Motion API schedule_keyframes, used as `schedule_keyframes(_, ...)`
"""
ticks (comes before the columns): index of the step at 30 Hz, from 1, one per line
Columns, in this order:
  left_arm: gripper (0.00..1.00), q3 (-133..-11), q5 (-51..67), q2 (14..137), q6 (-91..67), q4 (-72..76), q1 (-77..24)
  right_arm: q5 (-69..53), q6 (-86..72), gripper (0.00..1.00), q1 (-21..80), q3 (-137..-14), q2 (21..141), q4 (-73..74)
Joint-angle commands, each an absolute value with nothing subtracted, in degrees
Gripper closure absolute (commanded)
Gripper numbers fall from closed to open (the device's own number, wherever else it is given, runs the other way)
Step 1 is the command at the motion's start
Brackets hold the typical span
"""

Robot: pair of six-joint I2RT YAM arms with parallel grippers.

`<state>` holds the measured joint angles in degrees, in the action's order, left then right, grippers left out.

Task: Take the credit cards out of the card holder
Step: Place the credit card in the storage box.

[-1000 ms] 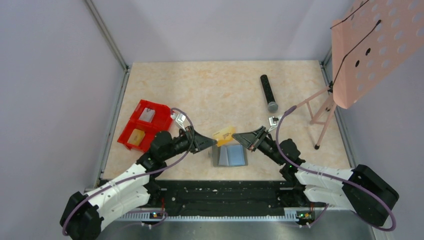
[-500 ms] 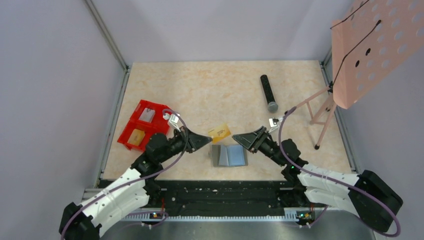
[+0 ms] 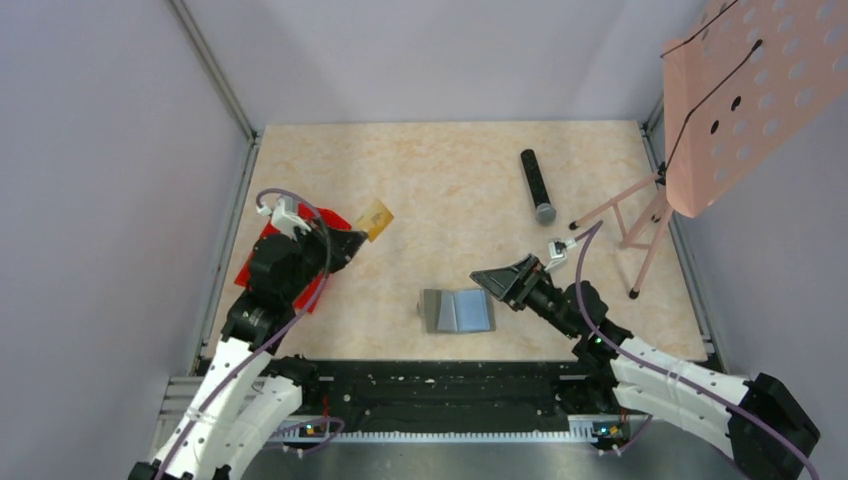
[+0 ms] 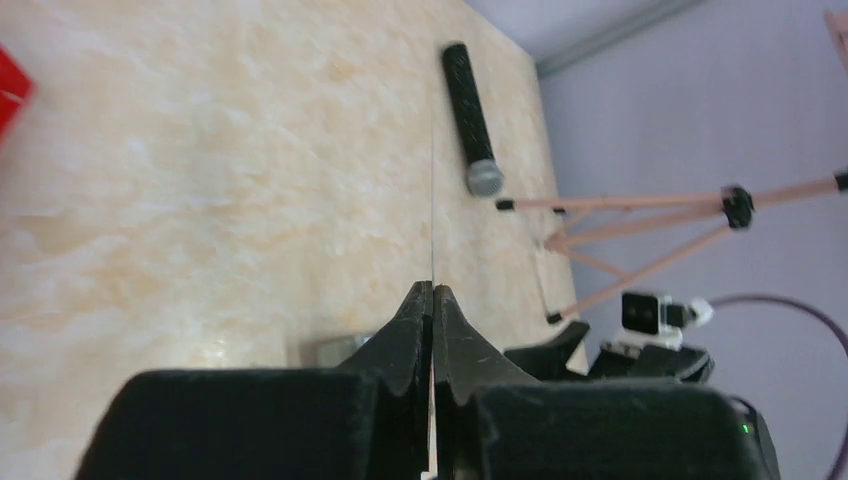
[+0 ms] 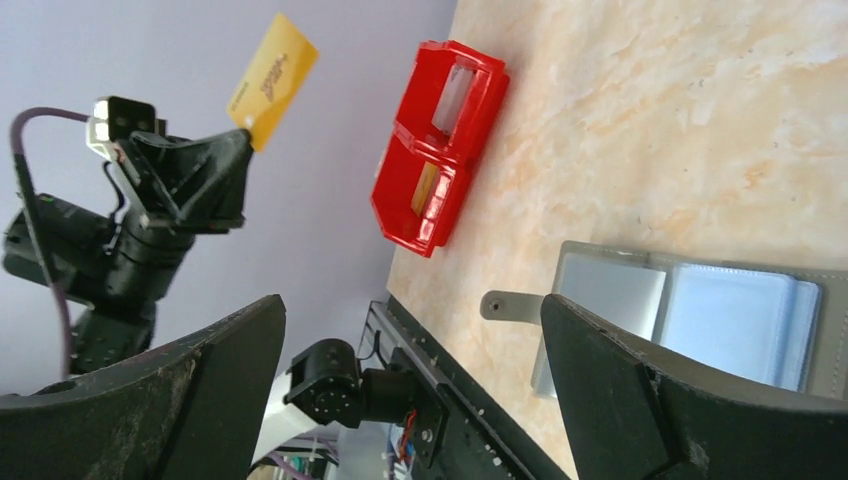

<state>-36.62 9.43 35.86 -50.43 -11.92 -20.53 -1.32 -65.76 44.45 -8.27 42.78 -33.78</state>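
Observation:
The card holder (image 3: 458,311) lies open and flat near the table's front, its pale blue-grey panels (image 5: 700,312) facing up. My left gripper (image 3: 358,238) hangs over the right edge of the red bin (image 3: 337,218), shut on a yellow credit card (image 3: 377,217). The right wrist view shows that card (image 5: 272,78) sticking up from the jaws. In the left wrist view the card (image 4: 432,150) is only a thin edge-on line above the shut left gripper (image 4: 432,290). My right gripper (image 3: 492,280) hovers just right of the card holder, and in its own view the right gripper (image 5: 412,305) is wide open and empty.
The red bin (image 5: 440,150) has two compartments, with a pale item in one and a yellow item in the other. A black microphone (image 3: 537,186) lies at the back right. A pink music stand (image 3: 740,90) rises at the right, its legs (image 3: 640,215) on the table.
The left arm has swung left and back from above the card holder to the red bin, carrying the yellow card. The right gripper has opened wide and drawn back slightly.

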Motion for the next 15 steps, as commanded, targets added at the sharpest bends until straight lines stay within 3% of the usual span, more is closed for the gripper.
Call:
schedule_keyframes(1, 1.0, -44.3, 5.7, 37.4, -44.7, -25.9, -13.5, -0.2, -63.8, 0.01, 44.2, -8.4, 41.7, -31.8)
schedule_keyframes(15, 1.0, -54.0, 1.5, 39.5, -39.7, -44.4, 6.1, -0.9, -57.7, 0.01, 44.0, -10.5, 42.1, -24.8)
